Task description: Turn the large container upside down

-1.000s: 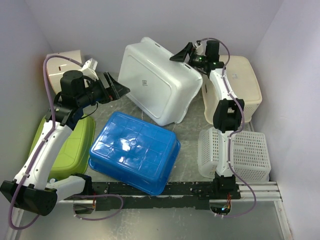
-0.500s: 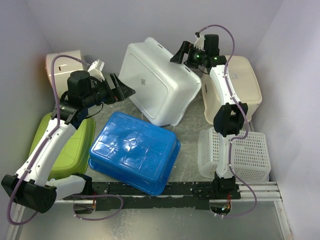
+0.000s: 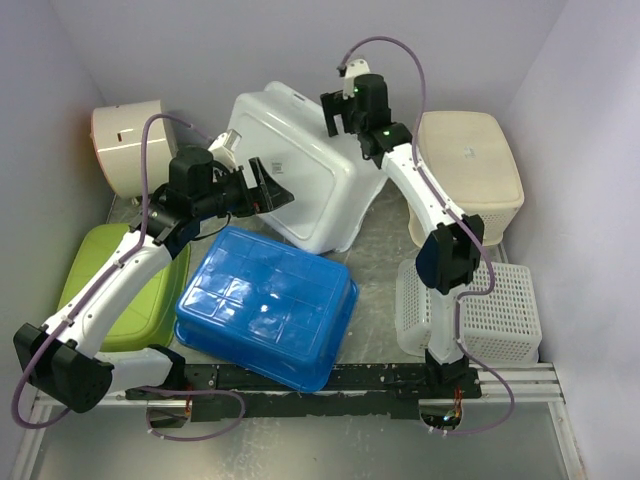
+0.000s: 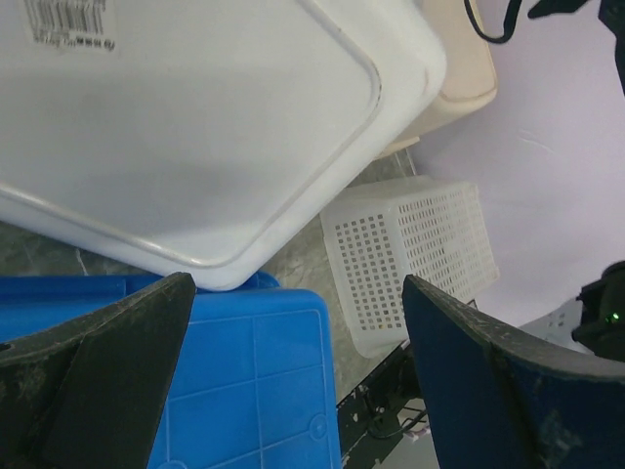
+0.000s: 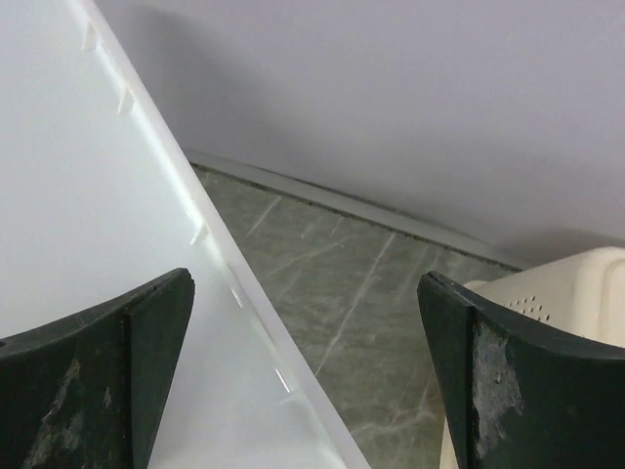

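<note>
Sitting along the table's left edge are a round beige tub (image 3: pixel 125 143) at the far corner and a green tub (image 3: pixel 135 290) nearer. The left gripper (image 3: pixel 272 190) hangs with its jaws spread wide and empty, just beside the base of the large white container (image 3: pixel 300 165). That container stands tilted at the middle of the far edge, base facing up and forward, its near corner over a blue bin (image 3: pixel 265 305). The right gripper (image 3: pixel 338 113), also wide and empty, hovers by its far rim. A beige bin (image 3: pixel 470 170) and a mesh basket (image 3: pixel 495 305) line the right edge.
</note>
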